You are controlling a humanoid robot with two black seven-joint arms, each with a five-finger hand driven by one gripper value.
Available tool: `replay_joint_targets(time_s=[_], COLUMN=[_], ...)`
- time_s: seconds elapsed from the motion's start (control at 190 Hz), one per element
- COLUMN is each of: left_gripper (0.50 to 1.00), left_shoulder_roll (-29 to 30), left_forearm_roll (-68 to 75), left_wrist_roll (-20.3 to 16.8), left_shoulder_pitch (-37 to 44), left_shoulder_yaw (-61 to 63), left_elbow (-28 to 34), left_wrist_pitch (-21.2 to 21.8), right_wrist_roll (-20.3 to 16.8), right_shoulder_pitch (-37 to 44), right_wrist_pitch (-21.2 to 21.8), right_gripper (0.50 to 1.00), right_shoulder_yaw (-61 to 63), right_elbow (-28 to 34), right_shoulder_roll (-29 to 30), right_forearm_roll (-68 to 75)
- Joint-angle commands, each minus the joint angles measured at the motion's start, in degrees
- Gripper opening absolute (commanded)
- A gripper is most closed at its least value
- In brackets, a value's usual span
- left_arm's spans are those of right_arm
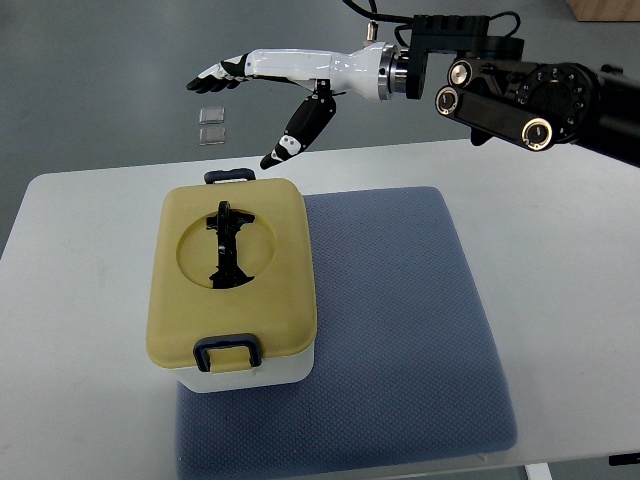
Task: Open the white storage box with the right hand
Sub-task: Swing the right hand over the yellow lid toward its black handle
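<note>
Box [232, 290], white with shut yellow lid and dark latches, sits below the right hand [270, 80], fingers outstretched, empty.

No legible txt, labels or nos. anywhere.

1. A white table [560, 230] with rounded corners fills most of the frame, from the left edge to the right edge.
2. A blue-grey textured mat [400, 330] lies on the table, from the centre down to the lower edge.
3. Grey floor [100, 60] spans the upper part of the frame beyond the table.
4. Two small clear squares [212, 126] lie on the floor at upper left, one just above the other.
5. A tan, cardboard-coloured corner [605, 8] shows at the upper right edge.
6. Light is even, with soft shadows.
</note>
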Motion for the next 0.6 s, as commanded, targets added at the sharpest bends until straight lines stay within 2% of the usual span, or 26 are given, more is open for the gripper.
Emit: replay_joint_targets(time_s=[0.0,0.305,0.593], left_gripper=[1.0,1.0,1.0], left_shoulder_roll=[0.0,0.0,0.0], left_forearm_roll=[0.0,0.0,0.0], left_wrist_roll=[0.0,0.0,0.0], left_shoulder_pitch=[0.0,0.0,0.0], left_shoulder_yaw=[0.0,0.0,0.0], left_elbow=[0.1,0.1,0.1], left_wrist_pitch=[0.0,0.0,0.0], right_wrist_roll=[0.0,0.0,0.0], right_shoulder_pitch=[3.3,7.3,9.8], right_wrist_pitch=[3.0,7.9,8.8], right_gripper=[0.928,0.926,0.913], right_shoulder_yaw=[-0.8,-0.8,-0.5], right_elbow=[2.3,6.2,12.2], right_shoulder_roll=[0.5,3.4,2.8], right_forearm_roll=[-6.0,-25.6,-28.1])
